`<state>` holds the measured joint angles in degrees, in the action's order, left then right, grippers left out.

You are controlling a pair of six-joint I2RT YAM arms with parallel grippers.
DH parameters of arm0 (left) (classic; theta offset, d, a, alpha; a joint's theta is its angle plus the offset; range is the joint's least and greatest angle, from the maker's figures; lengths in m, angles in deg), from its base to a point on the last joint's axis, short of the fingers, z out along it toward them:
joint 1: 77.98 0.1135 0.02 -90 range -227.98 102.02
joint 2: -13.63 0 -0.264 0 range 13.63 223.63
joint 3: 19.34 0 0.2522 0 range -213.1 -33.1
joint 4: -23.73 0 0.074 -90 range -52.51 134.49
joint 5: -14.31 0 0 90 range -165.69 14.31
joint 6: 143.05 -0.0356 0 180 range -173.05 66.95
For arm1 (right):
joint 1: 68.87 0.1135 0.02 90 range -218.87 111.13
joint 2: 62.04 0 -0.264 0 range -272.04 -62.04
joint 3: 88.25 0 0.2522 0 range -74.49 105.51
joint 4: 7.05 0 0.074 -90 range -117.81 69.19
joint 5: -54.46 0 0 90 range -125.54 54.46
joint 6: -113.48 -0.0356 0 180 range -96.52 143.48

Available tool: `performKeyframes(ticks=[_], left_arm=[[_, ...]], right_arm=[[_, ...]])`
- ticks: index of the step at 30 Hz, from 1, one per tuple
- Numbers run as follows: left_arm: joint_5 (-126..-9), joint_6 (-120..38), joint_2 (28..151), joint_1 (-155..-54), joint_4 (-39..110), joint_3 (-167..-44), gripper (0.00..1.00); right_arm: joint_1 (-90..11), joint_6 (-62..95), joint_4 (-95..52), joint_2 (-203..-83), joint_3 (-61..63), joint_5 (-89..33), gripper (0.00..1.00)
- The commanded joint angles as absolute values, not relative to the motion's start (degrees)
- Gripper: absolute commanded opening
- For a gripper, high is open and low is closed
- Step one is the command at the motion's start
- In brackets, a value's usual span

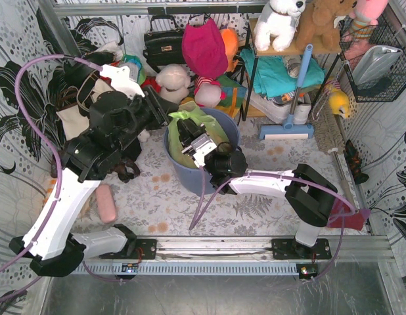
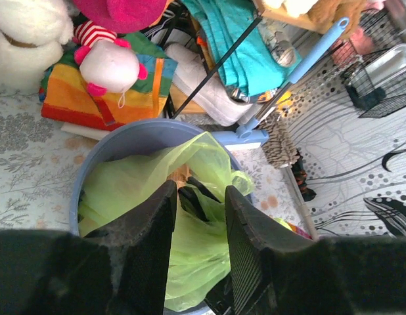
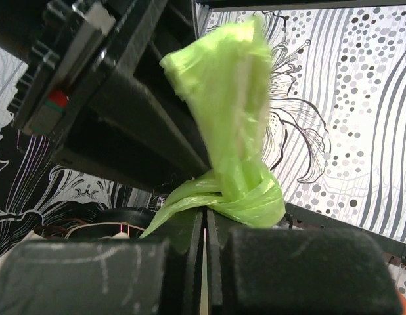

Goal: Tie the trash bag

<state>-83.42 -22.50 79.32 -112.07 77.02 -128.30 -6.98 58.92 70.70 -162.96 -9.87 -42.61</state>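
Trash bag (image 3: 246,193) knotted, film-thin; right end effector (image 3: 204,226) clamps it; left end effector (image 2: 200,193) apart.

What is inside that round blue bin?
A lime-green trash bag sits in the blue bin, and the right arm's fingers are up above, pinching a knotted twist of it. The crumpled plastic and those fingers cover the bin's bottom and whatever the bag holds.

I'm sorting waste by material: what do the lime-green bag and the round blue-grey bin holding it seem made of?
The thin lime-green trash bag looks like translucent plastic film: light shows through, and it crumples and twists tightly. The round blue-grey bin seems rigid moulded plastic, smooth and matt at its rim; painted metal cannot be ruled out.
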Motion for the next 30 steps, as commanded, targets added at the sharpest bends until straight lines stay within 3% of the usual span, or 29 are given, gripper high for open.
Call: performKeyframes(ticks=[1, 5, 12, 19, 20, 25, 30], left_arm=[[-85.5, -25.1, 80.4, -112.2, 78.0, -130.6, 0.42], [-83.5, -25.2, 81.0, -112.3, 79.0, -131.5, 0.33], [-79.8, -24.8, 79.9, -112.3, 79.5, -131.1, 0.32], [-77.3, -24.0, 81.1, -112.3, 77.9, -129.1, 0.43], [-76.7, -23.9, 81.3, -112.3, 77.3, -128.8, 0.41], [-76.8, -24.1, 81.7, -112.3, 76.4, -128.8, 0.11], [-77.8, -24.7, 81.3, -112.3, 76.0, -129.0, 0.00]], right_arm=[[-7.0, 59.5, 76.4, -163.2, -8.4, -43.1, 0.00], [-7.0, 59.9, 76.3, -163.2, -8.4, -43.1, 0.00], [-7.0, 60.4, 76.3, -163.5, -8.2, -43.8, 0.00], [-7.1, 60.0, 76.4, -163.9, -7.7, -43.2, 0.00], [-7.0, 60.0, 76.4, -163.8, -7.8, -43.2, 0.00], [-7.0, 60.3, 76.4, -163.5, -8.4, -43.3, 0.00], [-7.0, 60.4, 76.4, -163.1, -9.1, -43.2, 0.00]])
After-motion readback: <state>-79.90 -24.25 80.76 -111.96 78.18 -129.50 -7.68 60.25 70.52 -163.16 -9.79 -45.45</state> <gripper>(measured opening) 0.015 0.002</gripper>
